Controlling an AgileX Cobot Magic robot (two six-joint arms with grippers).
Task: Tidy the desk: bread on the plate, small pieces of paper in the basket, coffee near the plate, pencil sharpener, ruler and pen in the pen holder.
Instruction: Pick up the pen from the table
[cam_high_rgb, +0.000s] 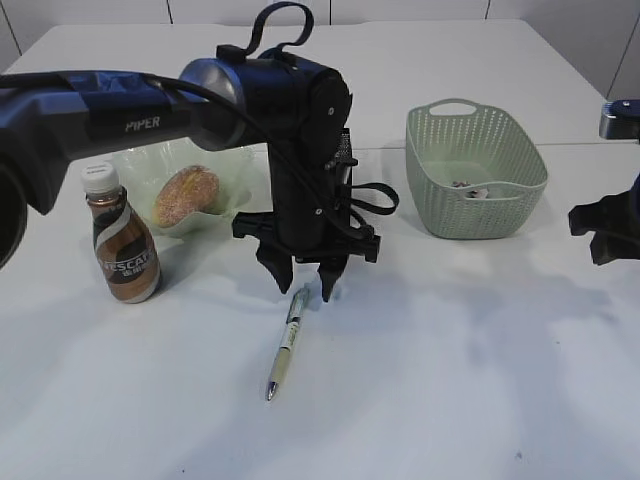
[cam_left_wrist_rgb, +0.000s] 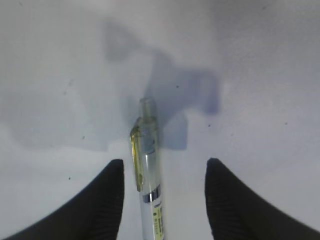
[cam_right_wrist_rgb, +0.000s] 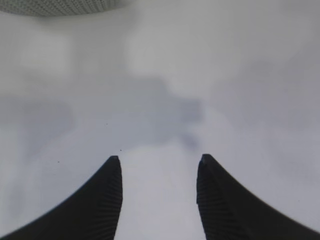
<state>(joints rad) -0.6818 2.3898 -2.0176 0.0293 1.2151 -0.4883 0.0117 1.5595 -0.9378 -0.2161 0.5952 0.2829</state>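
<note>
A clear pen (cam_high_rgb: 284, 342) with a green clip lies on the white table. My left gripper (cam_high_rgb: 304, 284) hangs open just above its top end. In the left wrist view the pen (cam_left_wrist_rgb: 148, 170) lies between the open jaws (cam_left_wrist_rgb: 164, 172), nearer the left finger, untouched. The bread (cam_high_rgb: 185, 195) sits on the pale green plate (cam_high_rgb: 237, 163). The coffee bottle (cam_high_rgb: 122, 240) stands upright in front of the plate. The green basket (cam_high_rgb: 474, 184) holds small paper pieces (cam_high_rgb: 468, 187). My right gripper (cam_right_wrist_rgb: 157, 167) is open and empty over bare table. The pen holder is mostly hidden behind my left arm.
My left arm (cam_high_rgb: 120, 110) crosses above the plate and bottle. My right arm (cam_high_rgb: 605, 225) shows at the right edge of the exterior view. The basket's edge (cam_right_wrist_rgb: 60, 6) shows at the top left of the right wrist view.
</note>
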